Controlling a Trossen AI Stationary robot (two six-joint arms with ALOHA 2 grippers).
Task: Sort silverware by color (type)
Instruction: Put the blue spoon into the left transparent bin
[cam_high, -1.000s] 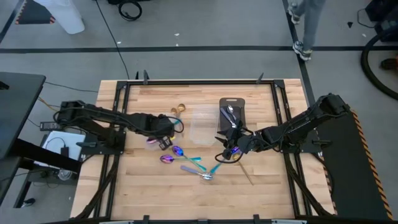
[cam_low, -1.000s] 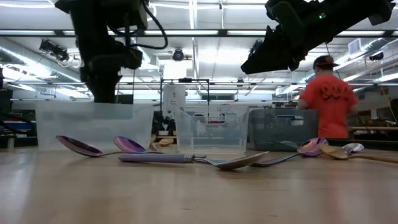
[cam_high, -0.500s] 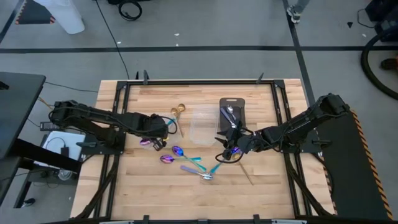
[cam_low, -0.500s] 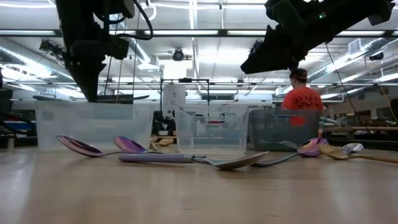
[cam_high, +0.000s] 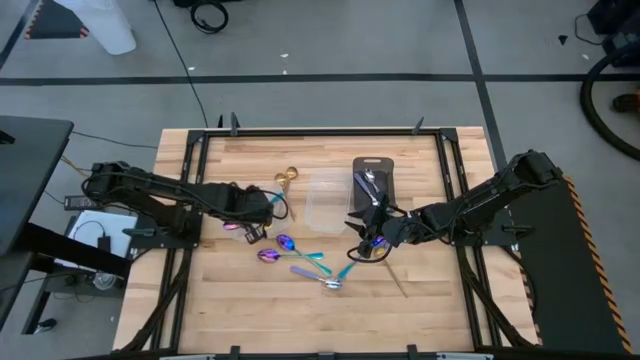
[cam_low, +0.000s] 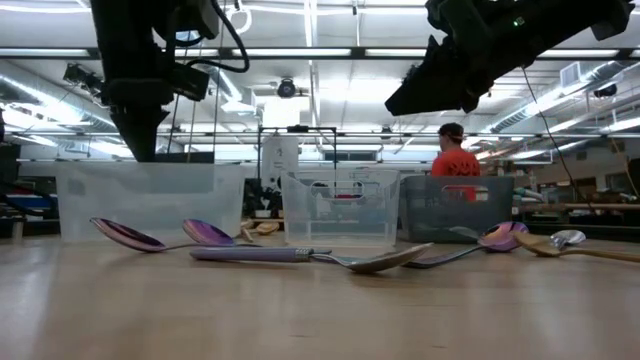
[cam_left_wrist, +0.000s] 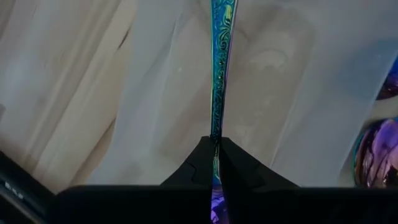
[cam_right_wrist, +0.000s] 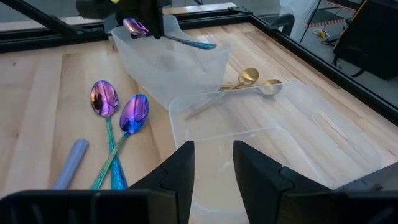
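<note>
My left gripper (cam_high: 250, 220) is shut on an iridescent purple-blue spoon (cam_right_wrist: 168, 36) and holds it above a clear container (cam_right_wrist: 165, 68) at the table's left. My right gripper (cam_right_wrist: 211, 165) stands open at mid-table above a second clear container (cam_right_wrist: 261, 124), with nothing between its fingers. More iridescent spoons (cam_high: 287, 244) and a silver one (cam_high: 331, 285) lie flat on the wood between the arms. Two gold spoons (cam_high: 288, 177) lie farther back. Silver utensils lie in the dark tray (cam_high: 373, 165). My left gripper pinches the spoon between its two fingers on the embossed teal handle (cam_left_wrist: 217, 127), close to the bowl. The fingers come steeply from above and lie across the spoon. The spoon is lifted clear and almost level, bowl (cam_right_wrist: 134, 26) to the near side, handle end (cam_right_wrist: 202, 44) to the far side.
Black rails (cam_high: 190, 190) frame the wooden table on all sides. A gold spoon lies near my right gripper. In the low view a person in a red top (cam_low: 458, 165) is in the room beyond the table.
My left gripper has shifted a little toward the table's left edge with the spoon still in its hold, and has tipped slightly. The person in the red top has walked leftward across the room behind.
</note>
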